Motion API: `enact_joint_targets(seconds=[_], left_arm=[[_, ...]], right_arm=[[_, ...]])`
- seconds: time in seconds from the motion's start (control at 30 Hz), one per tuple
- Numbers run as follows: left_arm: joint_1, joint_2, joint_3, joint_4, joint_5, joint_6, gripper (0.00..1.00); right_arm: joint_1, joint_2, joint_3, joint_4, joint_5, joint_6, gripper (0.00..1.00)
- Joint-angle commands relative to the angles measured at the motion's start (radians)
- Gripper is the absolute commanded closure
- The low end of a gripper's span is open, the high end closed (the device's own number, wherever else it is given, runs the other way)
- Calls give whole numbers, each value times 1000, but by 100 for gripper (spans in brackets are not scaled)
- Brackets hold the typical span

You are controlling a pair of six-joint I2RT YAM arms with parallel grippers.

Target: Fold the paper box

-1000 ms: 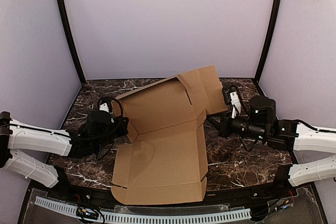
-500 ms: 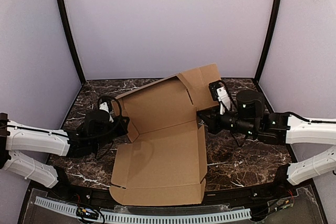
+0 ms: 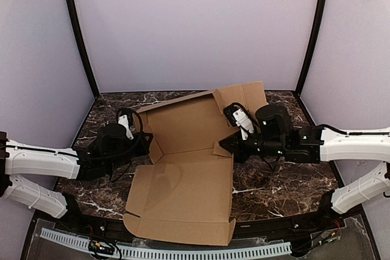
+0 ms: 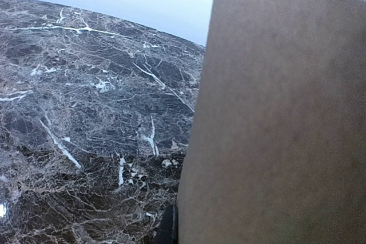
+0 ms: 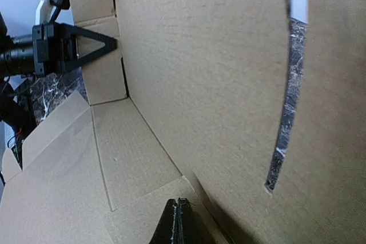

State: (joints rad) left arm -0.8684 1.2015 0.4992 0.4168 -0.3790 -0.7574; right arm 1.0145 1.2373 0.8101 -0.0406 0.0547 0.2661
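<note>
My right claw (image 3: 223,147) has pushed inward, shifting the paper box (image 3: 183,193); both claws are pinched shut. If my left claw (image 3: 148,142) slips, the box could flop flat.

Top camera looks down from behind; wrist cameras (very close) share the paper box (image 3: 183,181).

We find the paper box (image 3: 180,193) in the middle of the worktop (image 3: 274,187). Its flat panel reaches the near edge and its back panel stands toward the far edge. The left fingers (image 3: 144,144) sit at its left side flap. The right fingers (image 3: 224,148) sit opposite, on its right-hand crease.
</note>
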Motion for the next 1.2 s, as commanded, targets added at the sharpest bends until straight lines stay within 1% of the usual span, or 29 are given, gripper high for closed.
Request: enact_joint_targets(seconds=[0.0, 0.1, 0.23, 0.47, 0.6, 0.67, 0.73, 0.83, 0.97, 1.17], left_arm=[[2, -41, 46, 47, 68, 46, 99], [3, -46, 48, 54, 73, 70, 99], [5, -52, 52, 45, 53, 87, 99], [6, -41, 40, 5, -58, 144, 99], [6, -36, 32, -13, -129, 173, 99], [6, -37, 23, -12, -153, 168, 99], [8, -38, 19, -12, -169, 158, 99], [9, -35, 18, -12, -190, 141, 99], [8, -26, 19, -10, -199, 123, 99], [8, -35, 20, -12, -193, 103, 99]], right_arm=[[8, 8, 27, -130, -50, -54, 100], [8, 12, 34, -183, -42, -64, 100], [8, -21, 43, -200, -38, -55, 100], [8, -152, 145, -317, 16, -40, 100], [8, -206, 188, -369, -24, -16, 100], [11, -216, 199, -391, -74, 9, 100], [27, -222, 190, -398, -115, 36, 100], [77, -229, 159, -387, -131, 76, 100], [131, -213, 115, -377, -104, 128, 100], [154, -164, 47, -341, -78, 197, 100]])
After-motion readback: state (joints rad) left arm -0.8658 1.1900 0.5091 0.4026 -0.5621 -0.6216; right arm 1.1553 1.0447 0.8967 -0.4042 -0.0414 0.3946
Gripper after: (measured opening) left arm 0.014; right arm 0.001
